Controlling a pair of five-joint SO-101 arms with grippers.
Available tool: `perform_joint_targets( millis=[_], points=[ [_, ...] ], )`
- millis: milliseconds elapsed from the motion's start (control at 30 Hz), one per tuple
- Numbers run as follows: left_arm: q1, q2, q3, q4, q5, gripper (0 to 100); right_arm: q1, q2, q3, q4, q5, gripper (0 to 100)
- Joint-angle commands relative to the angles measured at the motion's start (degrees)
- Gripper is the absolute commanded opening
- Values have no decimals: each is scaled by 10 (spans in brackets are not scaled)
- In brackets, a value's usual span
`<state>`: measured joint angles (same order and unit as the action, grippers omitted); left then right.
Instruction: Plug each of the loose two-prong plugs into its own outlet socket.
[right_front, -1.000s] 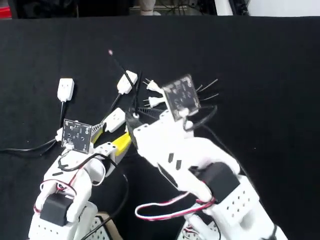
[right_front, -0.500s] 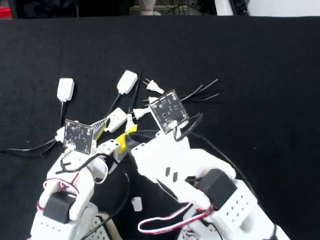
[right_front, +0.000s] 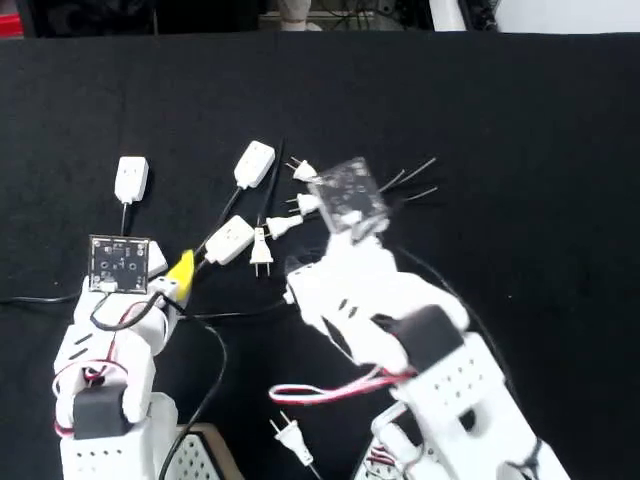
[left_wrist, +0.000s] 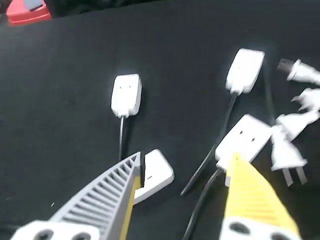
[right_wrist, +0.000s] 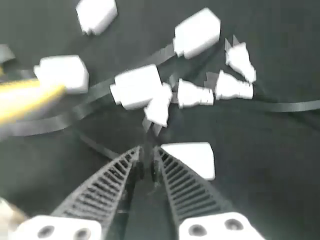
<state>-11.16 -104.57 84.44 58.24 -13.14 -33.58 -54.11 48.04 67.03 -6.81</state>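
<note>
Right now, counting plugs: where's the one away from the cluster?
High view: that plug lies alone at the near edge, between left arm and right arm.

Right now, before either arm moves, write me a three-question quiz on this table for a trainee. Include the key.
1. True or false: the left hand is open.
2. How many white outlet sockets can be counted in the left wrist view? A) two B) four C) six
3. Fill in the blank: one two-prong plug lies alone near the arms' bases, while ___ more plugs cluster toward the middle of the table.

Key: 1 true; 2 B; 3 four.
</note>
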Motion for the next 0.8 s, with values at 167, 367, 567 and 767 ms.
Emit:
perform_joint_targets(
  millis=[167, 367, 567, 767],
  points=[
    [-44, 2, 32, 59, -98, 272, -18, 186, -85, 163, 144, 194],
    [-48, 2, 36, 152, -182, 267, -159, 241, -85, 200, 156, 198],
    [-138, 2, 95, 132, -211, 267, -247, 289, -47, 157, 90, 198],
    [-183, 1, 113, 91, -208, 267, -290, 380, -5, 66, 47, 199]
  ],
)
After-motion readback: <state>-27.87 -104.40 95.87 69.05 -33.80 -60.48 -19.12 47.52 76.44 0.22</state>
